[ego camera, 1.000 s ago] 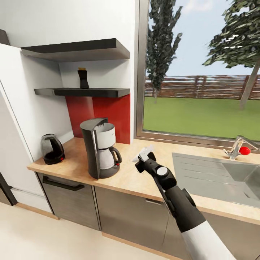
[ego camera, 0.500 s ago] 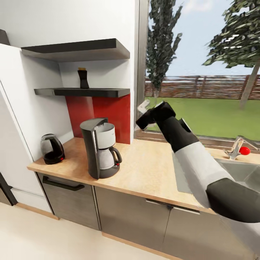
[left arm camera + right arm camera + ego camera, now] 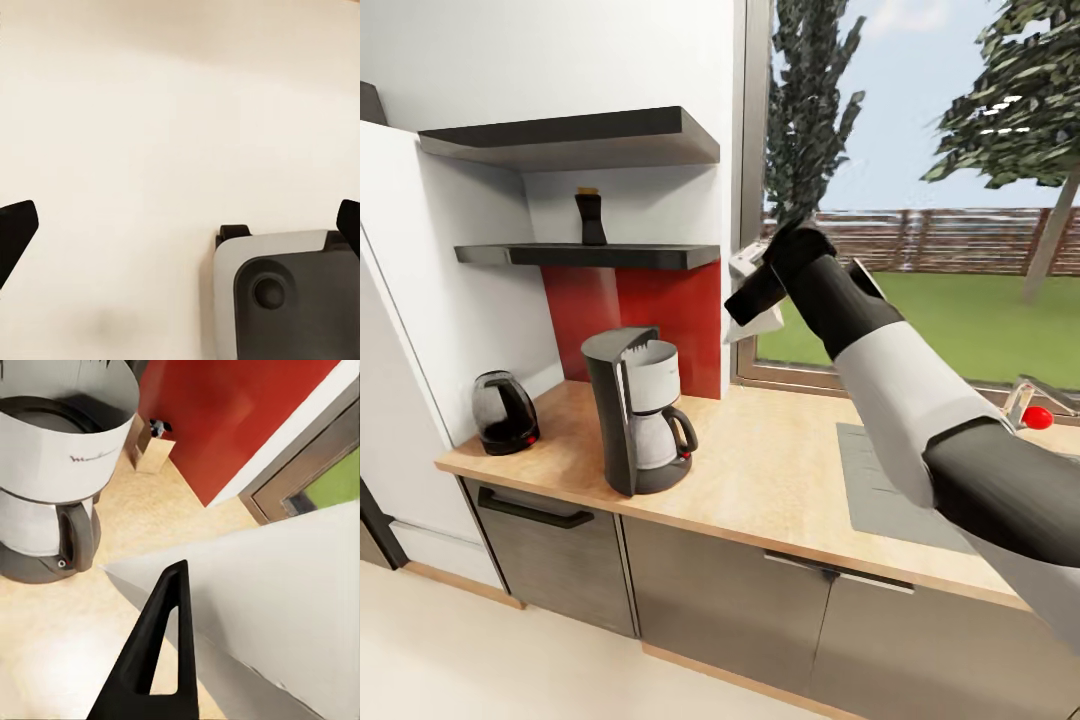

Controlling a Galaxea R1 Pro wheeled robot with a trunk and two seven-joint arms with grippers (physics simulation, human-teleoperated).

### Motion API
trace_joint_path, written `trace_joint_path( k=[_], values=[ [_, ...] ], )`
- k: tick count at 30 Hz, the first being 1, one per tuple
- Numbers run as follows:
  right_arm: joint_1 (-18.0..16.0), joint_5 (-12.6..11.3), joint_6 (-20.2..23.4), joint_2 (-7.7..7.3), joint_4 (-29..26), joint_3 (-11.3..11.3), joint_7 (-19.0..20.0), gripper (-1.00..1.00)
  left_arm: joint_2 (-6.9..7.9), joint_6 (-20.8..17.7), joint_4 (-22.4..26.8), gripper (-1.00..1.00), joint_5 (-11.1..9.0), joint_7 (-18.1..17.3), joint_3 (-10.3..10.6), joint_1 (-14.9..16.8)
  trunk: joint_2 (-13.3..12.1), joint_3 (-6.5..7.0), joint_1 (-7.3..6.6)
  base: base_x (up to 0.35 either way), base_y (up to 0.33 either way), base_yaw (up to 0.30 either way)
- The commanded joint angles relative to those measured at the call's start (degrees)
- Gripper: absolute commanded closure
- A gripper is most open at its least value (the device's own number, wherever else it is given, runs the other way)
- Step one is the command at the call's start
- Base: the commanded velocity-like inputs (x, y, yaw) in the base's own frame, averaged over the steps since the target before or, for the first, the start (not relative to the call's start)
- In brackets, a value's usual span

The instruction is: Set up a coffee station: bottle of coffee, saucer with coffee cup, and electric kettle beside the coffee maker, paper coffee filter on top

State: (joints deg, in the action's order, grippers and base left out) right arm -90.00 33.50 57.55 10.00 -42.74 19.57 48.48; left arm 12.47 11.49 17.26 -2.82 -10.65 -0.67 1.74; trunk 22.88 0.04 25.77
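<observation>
The black and white coffee maker point(image 3: 638, 410) stands on the wooden countertop point(image 3: 760, 470); its white top also shows in the right wrist view point(image 3: 56, 465). My right gripper point(image 3: 748, 295) hangs high to its right, level with the lower shelf, shut on a white paper coffee filter point(image 3: 756, 322). That filter point(image 3: 277, 600) spreads wide past a black finger point(image 3: 154, 660). A dark bottle of coffee point(image 3: 591, 217) stands on the lower shelf point(image 3: 590, 256). The dark electric kettle point(image 3: 504, 412) sits at the counter's left end. My left gripper point(image 3: 180, 225) is open over pale floor.
A steel sink point(image 3: 900, 490) and a faucet with a red knob point(image 3: 1028, 412) lie at the counter's right. A red backsplash point(image 3: 660, 310) and a big window point(image 3: 920, 250) back the counter. A small tan box point(image 3: 154, 446) sits by the backsplash behind the coffee maker.
My right arm has risen from counter height to shelf height with the filter in its grip, and has shifted a little left toward the coffee maker. Everything else stays put.
</observation>
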Motion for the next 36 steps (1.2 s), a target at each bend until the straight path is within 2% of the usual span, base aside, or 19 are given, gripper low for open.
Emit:
trace_joint_path(
  k=[1,3,4,5,6,7,10,23,32,34,36],
  values=[
    [0.0,0.6,0.1,0.00,0.3,0.2,0.9,1.00,0.01,0.1,-0.1,-1.00,-0.3,-0.3,-0.1,0.0,0.0,-0.02,0.02,0.000,0.000,0.000],
    [-0.1,0.6,0.1,0.00,0.6,1.5,2.0,1.00,0.01,0.0,-0.1,-1.00,-0.3,-0.2,-0.1,0.0,0.0,-0.02,0.02,0.000,0.000,0.000],
    [-0.1,0.7,0.1,0.00,0.8,3.1,2.7,1.00,0.01,0.0,-0.1,-1.00,-0.4,-0.2,-0.1,0.0,0.0,-0.02,0.02,0.000,0.000,0.000],
    [-0.1,0.7,0.1,0.00,0.9,5.3,3.4,1.00,0.01,0.0,-0.1,-1.00,-0.4,-0.2,-0.1,0.0,0.0,-0.02,0.02,0.000,0.000,0.000],
    [-0.1,0.6,0.1,0.00,1.0,9.2,4.3,1.00,0.01,-0.1,-0.1,-1.00,-0.4,-0.3,-0.1,0.0,0.0,-0.02,0.02,0.000,0.000,0.000],
    [-0.1,0.6,0.1,0.00,1.0,11.5,4.8,1.00,0.01,-0.1,-0.1,-1.00,-0.4,-0.4,-0.1,0.0,0.0,-0.02,0.02,0.000,0.000,0.000],
    [-0.1,0.6,0.1,0.00,0.4,15.6,5.5,1.00,0.02,-0.2,-0.1,-1.00,-0.4,-0.5,-0.1,0.0,0.0,-0.02,0.02,0.000,0.000,0.000],
    [-0.1,0.6,0.1,0.00,-4.2,16.4,5.6,1.00,0.03,-0.2,-0.1,-1.00,-0.7,-0.4,-0.4,0.0,0.0,-0.02,0.02,0.000,0.224,0.000],
    [-0.1,0.9,0.2,0.00,-5.0,16.5,5.5,1.00,0.09,-0.2,-0.1,-1.00,-0.7,-0.3,-0.5,0.0,0.0,-0.02,0.02,0.000,0.033,0.000],
    [-0.1,1.0,0.3,0.00,-5.1,17.5,5.5,1.00,0.09,-0.2,-0.1,-1.00,-0.7,-0.3,-0.5,0.0,0.0,0.07,0.02,0.000,0.001,0.000],
    [-0.1,1.1,0.3,0.00,-5.1,19.5,5.5,1.00,0.08,-0.2,-0.1,-1.00,-0.7,-0.3,-0.5,0.0,0.0,0.21,0.02,0.000,0.000,0.000]
  ],
)
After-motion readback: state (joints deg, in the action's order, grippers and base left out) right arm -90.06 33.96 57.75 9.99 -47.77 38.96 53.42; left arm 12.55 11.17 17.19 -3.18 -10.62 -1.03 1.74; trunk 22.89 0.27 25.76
